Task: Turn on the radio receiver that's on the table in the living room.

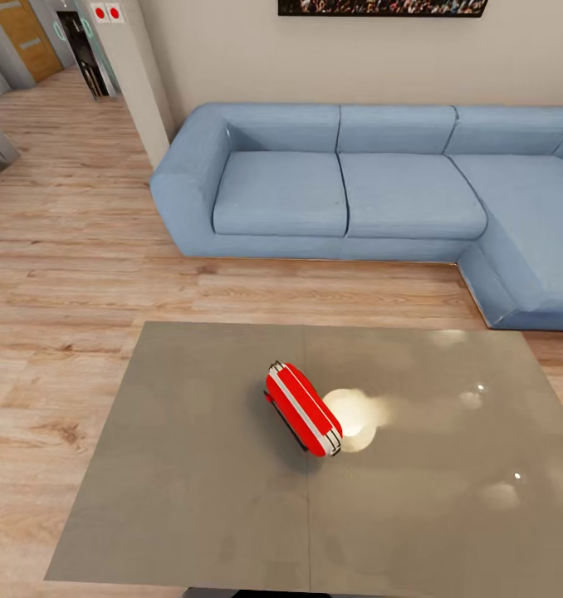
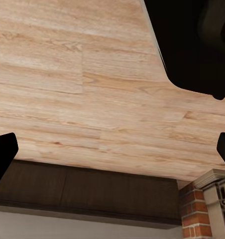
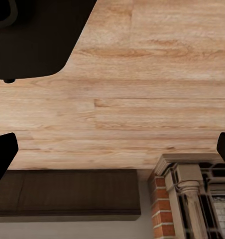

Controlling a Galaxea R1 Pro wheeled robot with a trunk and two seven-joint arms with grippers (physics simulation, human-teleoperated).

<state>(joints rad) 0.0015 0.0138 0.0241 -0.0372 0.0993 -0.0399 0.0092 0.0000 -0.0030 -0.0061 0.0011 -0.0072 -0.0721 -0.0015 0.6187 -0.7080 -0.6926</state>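
Note:
The red radio receiver with its white edge band sits near the middle of the glossy grey table, angled so its narrow edge faces me. Its dial and grille are turned away. In the left wrist view, my left gripper is open over the wood floor, its dark fingertips at the picture's two sides. In the right wrist view, my right gripper is open the same way, its fingertips wide apart, nothing between them.
A blue L-shaped sofa stands beyond the table, with a strip of plank floor between them. A framed crowd photo hangs above it. A bright lamp glare lies beside the radio. A brick column appears in the right wrist view.

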